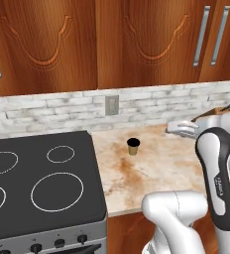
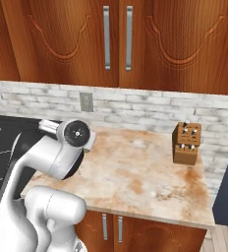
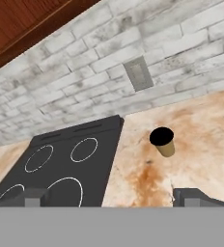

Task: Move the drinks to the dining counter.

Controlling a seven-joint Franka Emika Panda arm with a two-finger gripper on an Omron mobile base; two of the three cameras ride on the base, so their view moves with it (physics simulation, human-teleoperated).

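Fingertips [image 3: 35,197] of the gripper [image 3: 111,198] rose dark and far apart at the bottom of the hand view, spread wide with nothing between them. Ahead of them stood the small tan paper cup with a dark rim and inside [image 3: 163,141], upright on the beige marble-look counter with rust-orange veins [image 3: 205,144], near that counter's edge against the black glass-top stove with white ring markings [image 3: 65,164]. A grey wall outlet plate [image 3: 138,74] sat in the white-brick backsplash [image 3: 85,72] beyond the cup.

From the left base view, the cup [image 1: 133,146] stood toward the counter's [image 1: 161,173] back left, just right of the stove [image 1: 37,188], apart from the backsplash [image 1: 47,109]. The white arm [image 1: 216,168] rose over the counter's right part.

From the right base view, a brown wooden knife block [image 2: 186,143] stood near the counter's [image 2: 135,177] back right corner, well apart from the arm [image 2: 62,147].
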